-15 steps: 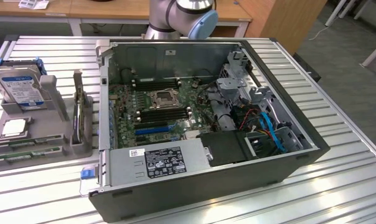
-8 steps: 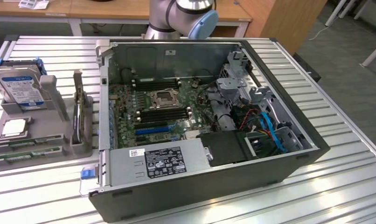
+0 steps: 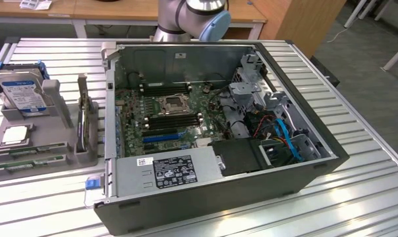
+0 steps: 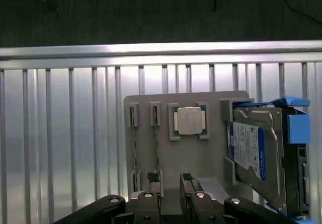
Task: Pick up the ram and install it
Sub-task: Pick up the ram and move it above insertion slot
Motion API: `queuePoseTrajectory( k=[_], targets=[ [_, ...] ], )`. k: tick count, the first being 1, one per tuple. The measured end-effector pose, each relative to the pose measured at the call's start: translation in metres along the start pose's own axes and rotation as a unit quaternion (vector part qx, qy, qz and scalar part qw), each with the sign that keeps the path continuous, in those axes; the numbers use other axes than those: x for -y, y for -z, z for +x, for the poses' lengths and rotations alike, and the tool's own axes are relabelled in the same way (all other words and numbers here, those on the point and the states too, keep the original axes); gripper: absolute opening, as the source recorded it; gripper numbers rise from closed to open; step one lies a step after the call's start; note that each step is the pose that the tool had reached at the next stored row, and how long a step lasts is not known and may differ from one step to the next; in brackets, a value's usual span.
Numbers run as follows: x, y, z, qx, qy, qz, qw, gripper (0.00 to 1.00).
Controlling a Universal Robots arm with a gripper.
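Probably light, stiff but fragile, the ram [image 4: 156, 148] on edge in its holder [image 4: 201, 156] wants pinching across its flat faces by the spread, empty end effector [image 4: 170, 179].

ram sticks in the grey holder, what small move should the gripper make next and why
Probably a small sideways shift away from the processor before lowering: the gripper is open above the grey holder, but the nearer ram stick seems to line up with one finger rather than the gap between them.
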State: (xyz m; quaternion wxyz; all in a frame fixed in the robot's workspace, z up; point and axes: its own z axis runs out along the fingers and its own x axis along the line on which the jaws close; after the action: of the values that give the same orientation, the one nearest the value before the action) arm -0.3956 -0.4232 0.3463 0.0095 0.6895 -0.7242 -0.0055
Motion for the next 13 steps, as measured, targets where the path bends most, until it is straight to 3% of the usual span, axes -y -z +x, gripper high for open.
queuePoseTrajectory(
  k=[13],
  targets=[
    [0.0005,-0.0237,0.0,0.0,0.0,0.0,1.0,0.29]
  ],
)
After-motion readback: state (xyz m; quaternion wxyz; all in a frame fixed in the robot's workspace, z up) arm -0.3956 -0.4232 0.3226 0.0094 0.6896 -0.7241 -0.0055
